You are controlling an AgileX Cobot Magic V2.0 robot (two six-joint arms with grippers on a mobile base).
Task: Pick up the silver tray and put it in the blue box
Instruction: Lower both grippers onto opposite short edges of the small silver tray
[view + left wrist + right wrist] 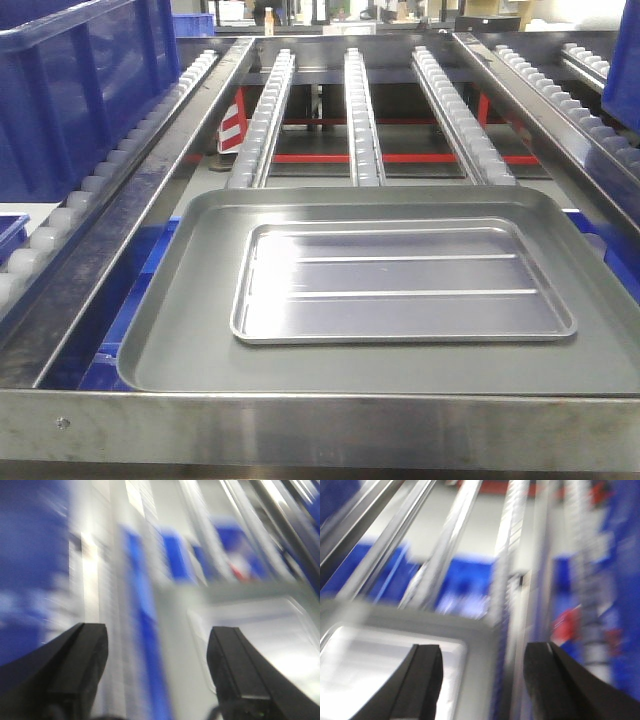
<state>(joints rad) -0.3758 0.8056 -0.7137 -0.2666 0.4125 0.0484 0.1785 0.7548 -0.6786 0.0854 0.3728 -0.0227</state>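
The silver tray [400,285] is ringed by bare grey tray [190,350] floor; left fingers [77,665] and right fingers [422,680] are spread, empty.

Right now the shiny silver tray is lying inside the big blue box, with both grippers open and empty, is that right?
Not quite. The silver tray is not in the blue box; it lies flat inside the larger grey tray, as the front-facing view shows. The left gripper and right gripper are indeed open and empty.
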